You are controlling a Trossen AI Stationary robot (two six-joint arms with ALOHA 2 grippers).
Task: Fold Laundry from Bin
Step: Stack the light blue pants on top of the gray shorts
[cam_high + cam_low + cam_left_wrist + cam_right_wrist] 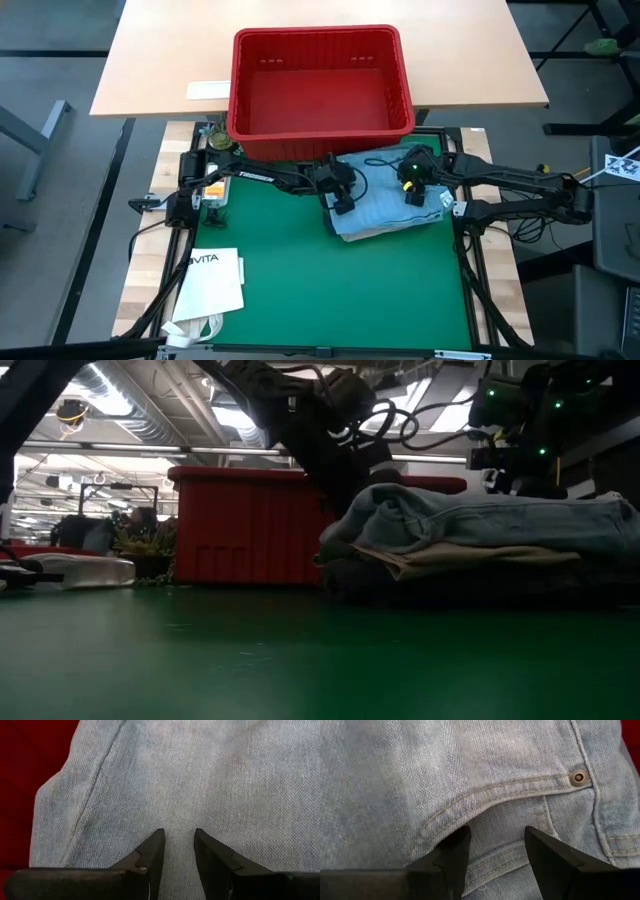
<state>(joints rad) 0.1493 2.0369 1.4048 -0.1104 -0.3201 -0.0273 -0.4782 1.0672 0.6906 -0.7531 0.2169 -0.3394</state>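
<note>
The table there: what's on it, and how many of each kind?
Red bin, empty: 1
Folded garments in the stack, counted in the low view: 3 (light blue jeans on top, tan garment, dark garment)
White paper bag: 1
Total: 5

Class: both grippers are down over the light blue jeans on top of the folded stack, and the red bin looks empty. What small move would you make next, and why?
Probably lift both grippers straight up and clear. The jeans lie folded atop the stack, the bin shows only its bare floor, and the left gripper and right gripper both stand open over the denim, gripping nothing.
</note>
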